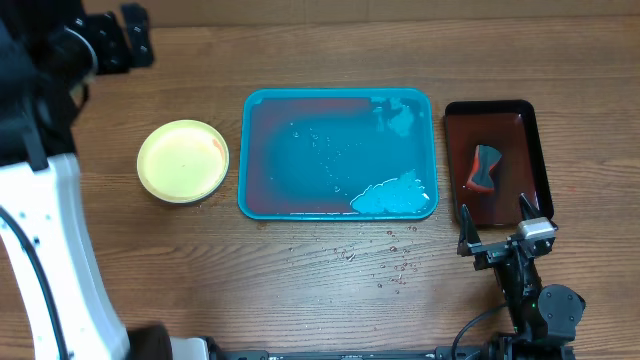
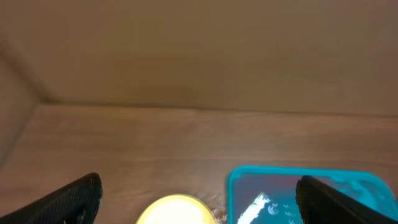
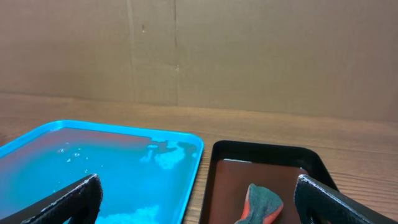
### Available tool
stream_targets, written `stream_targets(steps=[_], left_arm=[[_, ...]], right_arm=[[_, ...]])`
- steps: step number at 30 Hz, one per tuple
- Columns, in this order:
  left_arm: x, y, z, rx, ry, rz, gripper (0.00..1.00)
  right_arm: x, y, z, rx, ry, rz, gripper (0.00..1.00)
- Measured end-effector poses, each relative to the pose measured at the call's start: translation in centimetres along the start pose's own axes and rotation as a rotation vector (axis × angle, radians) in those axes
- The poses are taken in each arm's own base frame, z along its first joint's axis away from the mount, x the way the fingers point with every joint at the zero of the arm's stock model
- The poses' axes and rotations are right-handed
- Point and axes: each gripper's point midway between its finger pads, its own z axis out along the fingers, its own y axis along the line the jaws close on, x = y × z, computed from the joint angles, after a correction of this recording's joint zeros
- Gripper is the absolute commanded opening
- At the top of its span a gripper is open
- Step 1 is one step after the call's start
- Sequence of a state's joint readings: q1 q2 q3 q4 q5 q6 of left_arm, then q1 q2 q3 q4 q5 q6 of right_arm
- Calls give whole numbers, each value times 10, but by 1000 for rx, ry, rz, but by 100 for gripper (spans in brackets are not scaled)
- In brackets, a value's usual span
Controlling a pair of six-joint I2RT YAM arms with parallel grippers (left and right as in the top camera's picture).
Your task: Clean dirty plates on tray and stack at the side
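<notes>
A yellow-green plate (image 1: 183,160) with a paler centre lies on the table left of the turquoise tray (image 1: 258,150); a faint red mark sits at its right rim. Whether other plates lie under it I cannot tell. The tray carries only water drops and puddles. In the left wrist view the plate (image 2: 177,211) shows at the bottom edge with the tray (image 2: 235,186) to its right. My left gripper (image 2: 199,182) hangs open and empty above them. My right gripper (image 1: 496,222) (image 3: 199,186) stands open and empty in front of the dark tray.
A dark red-black tray (image 1: 530,140) right of the turquoise one holds a grey and orange sponge (image 1: 485,168) (image 3: 260,204). Water drops (image 1: 385,262) speckle the table in front of the turquoise tray. A cardboard wall (image 3: 249,50) stands at the back. The white left arm (image 1: 40,230) fills the left edge.
</notes>
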State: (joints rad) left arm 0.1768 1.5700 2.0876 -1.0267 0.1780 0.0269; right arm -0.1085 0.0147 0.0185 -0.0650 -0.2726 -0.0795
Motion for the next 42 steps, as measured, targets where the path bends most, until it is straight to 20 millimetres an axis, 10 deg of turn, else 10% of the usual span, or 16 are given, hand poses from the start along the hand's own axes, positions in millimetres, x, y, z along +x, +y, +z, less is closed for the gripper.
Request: stream_targets(steps=[5,12,26,42], left_arm=[[36,-28,0,68,20,31,100],[133,-18,13,15,180,16,100],[243,-17,-6,-3,-195,82,100],[315,-18,-16,-38,-421,251,100]], right_arm=[[0,0,0,0,0,1,100],[0,0,0,0,0,0,100],[0,0,0,0,1,1,100],[0,0,0,0,1,0,100]])
